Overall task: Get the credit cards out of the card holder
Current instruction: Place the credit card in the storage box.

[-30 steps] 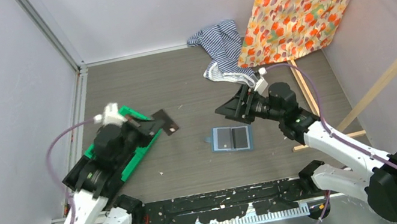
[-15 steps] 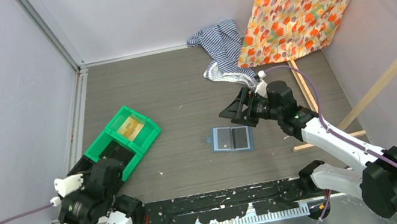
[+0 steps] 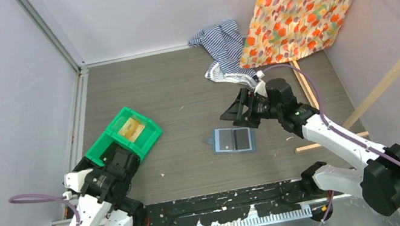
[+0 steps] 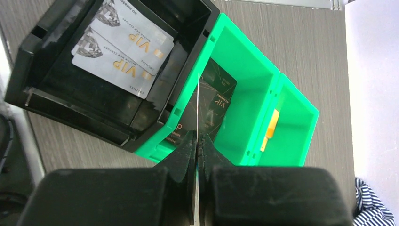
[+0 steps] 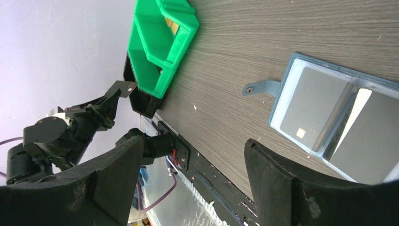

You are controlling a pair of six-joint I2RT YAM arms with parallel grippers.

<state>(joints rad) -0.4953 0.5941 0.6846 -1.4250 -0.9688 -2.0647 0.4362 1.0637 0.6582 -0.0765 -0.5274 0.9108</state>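
Overhead, the soft slate-blue card holder (image 3: 233,140) lies open on the wood-grain table (image 3: 181,85), with the right gripper (image 3: 240,112) spread wide and empty just beyond it. At the left wrist, the left gripper (image 4: 198,136) pinches a thin card (image 4: 198,103) edge-on above the rigid green bin (image 4: 249,94); it is best released squarely over a compartment. From the right wrist, two glossy credit cards (image 5: 313,110) sit in the holder.

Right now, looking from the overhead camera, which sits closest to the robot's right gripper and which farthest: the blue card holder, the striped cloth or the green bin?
1. card holder: lying open on the table just below the right gripper, toward the arm bases.
2. striped cloth: bunched up beyond it, near the back wall.
3. green bin: well off to the left side.
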